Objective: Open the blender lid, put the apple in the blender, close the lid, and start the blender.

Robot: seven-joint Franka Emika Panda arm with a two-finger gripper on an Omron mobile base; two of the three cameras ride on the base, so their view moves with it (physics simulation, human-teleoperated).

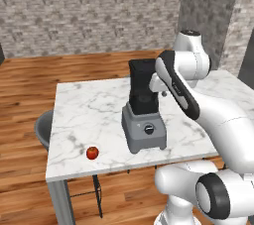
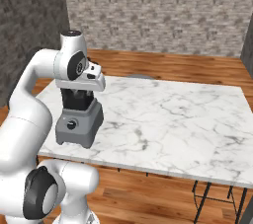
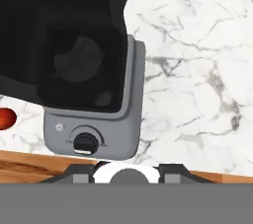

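Note:
The blender (image 1: 144,129) stands on the marble table, its grey base and black dial (image 1: 149,130) facing the front edge. Its dark jar (image 1: 143,84) has a flat black top that may be the lid (image 1: 142,63). My hand hovers just to the front right of the jar. The hand view looks down past the jar (image 3: 81,65), where a round hub shows, with the dial (image 3: 85,143) below it. My gripper (image 3: 126,171) is open, its tips wide apart with nothing between them. The red apple (image 1: 92,152) lies front left of the blender, at the left edge of the hand view (image 3: 5,118).
The marble table (image 2: 178,119) stretches bare to the right of the blender. A grey stool (image 1: 43,127) stands at its left side and a black-legged one (image 2: 215,196) under its right front. Wooden floor and brick walls surround it.

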